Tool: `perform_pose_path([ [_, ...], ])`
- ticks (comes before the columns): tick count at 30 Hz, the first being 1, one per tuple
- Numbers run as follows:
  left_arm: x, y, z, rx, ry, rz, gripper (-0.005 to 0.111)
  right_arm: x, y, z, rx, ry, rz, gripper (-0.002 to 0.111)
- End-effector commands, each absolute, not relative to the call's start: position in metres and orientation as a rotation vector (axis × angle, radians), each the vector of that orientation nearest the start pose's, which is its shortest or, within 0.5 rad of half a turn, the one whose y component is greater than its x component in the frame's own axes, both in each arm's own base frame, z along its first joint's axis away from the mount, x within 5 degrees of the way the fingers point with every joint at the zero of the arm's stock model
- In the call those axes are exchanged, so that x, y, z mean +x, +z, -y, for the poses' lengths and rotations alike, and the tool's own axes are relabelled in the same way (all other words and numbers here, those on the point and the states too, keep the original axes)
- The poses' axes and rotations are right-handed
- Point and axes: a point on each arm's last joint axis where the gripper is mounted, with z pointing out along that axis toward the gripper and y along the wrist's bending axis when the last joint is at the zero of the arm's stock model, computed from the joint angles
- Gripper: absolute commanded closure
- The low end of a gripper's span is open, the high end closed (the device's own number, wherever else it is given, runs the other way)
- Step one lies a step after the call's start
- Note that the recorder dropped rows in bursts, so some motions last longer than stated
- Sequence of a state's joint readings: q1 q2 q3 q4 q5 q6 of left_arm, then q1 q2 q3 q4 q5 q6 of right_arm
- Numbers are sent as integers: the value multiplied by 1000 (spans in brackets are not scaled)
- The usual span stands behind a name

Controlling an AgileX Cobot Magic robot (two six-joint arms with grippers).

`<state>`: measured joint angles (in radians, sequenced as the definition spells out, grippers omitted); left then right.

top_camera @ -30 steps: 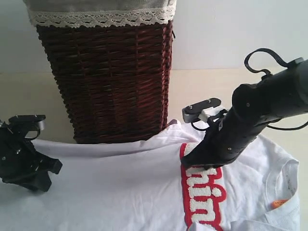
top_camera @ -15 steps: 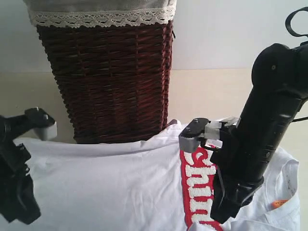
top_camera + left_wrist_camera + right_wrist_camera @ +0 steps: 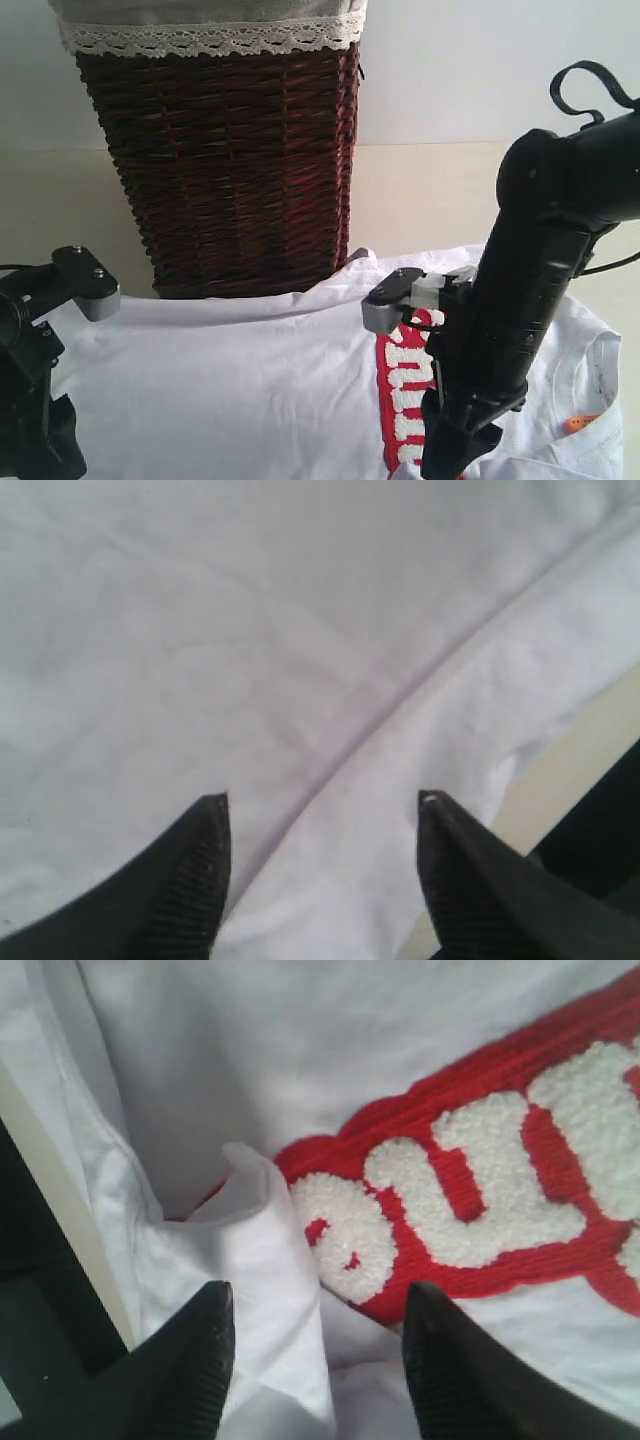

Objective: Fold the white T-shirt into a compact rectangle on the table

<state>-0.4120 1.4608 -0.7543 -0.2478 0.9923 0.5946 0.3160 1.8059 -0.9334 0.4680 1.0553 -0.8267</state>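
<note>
The white T-shirt point(image 3: 230, 370) lies spread over the table point(image 3: 420, 195), its red-outlined fuzzy lettering point(image 3: 405, 400) on the right and the orange neck tag point(image 3: 578, 423) at the far right. My right gripper point(image 3: 317, 1290) is open and points down over the end of the lettering point(image 3: 470, 1190). A turned-up flap of white cloth point(image 3: 255, 1230) lies below its fingers. My left gripper point(image 3: 322, 802) is open just above plain shirt fabric point(image 3: 250, 630), with a seam line point(image 3: 380, 695) running between its fingers. Nothing is held.
A tall dark wicker basket point(image 3: 230, 160) with a lace-trimmed liner stands at the back, right behind the shirt. The right arm point(image 3: 530, 280) stands steeply over the shirt. The left arm point(image 3: 35, 400) is at the lower left. A strip of table edge point(image 3: 585, 745) shows beside the shirt.
Both grippers have opened. The right arm has tipped from lying low at the far end of the lettering to pointing steeply down nearer the front. The left arm has shifted forward and up.
</note>
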Motion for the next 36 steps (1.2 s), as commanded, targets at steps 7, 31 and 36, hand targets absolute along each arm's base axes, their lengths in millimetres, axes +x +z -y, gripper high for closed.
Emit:
perform_pose_path([
  [7,197,193,112,1223,-388,-2825,47,247,124,-147,-1462,703,-2882,57],
  [31,195,193,112,1208,-413,-2859,47,154,202,-159,-1451,939,-2918,108],
  [36,190,194,111,1224,-432,-2902,47,107,207,-160,-1517,952,-2930,102],
])
